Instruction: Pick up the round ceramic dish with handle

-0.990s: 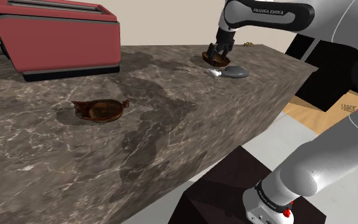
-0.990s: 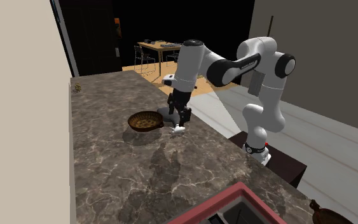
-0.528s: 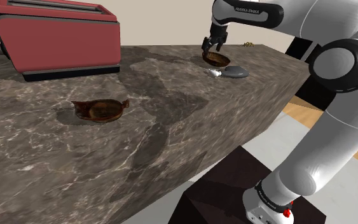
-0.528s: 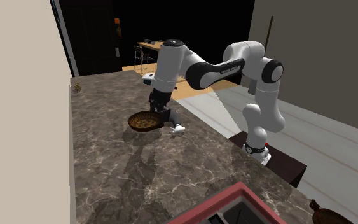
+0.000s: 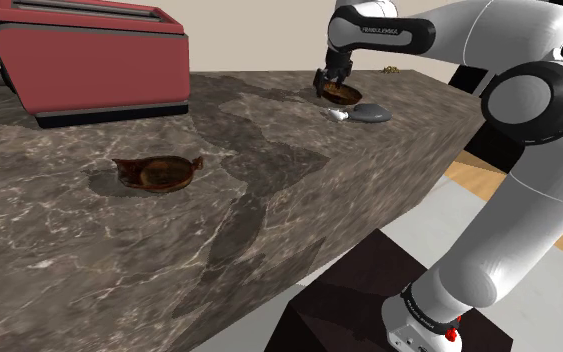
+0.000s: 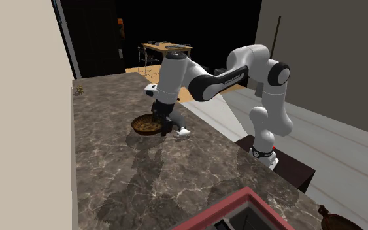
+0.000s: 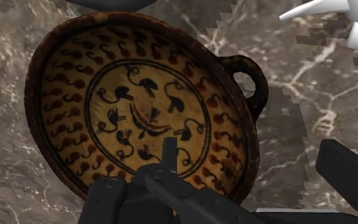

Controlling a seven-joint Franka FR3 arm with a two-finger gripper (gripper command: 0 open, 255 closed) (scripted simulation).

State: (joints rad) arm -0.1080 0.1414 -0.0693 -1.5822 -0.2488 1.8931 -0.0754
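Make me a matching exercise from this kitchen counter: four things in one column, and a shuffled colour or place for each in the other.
1 toaster
2 patterned dish with loop handle
3 dark brown dish
4 flat oval object

A under the open gripper
B alone in the middle of the counter
C red
D grey

Pairs: 1-C, 2-A, 3-B, 4-D

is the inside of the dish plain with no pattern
No, in the wrist view the dish has dark curled marks painted in rings on a yellow-brown inside.
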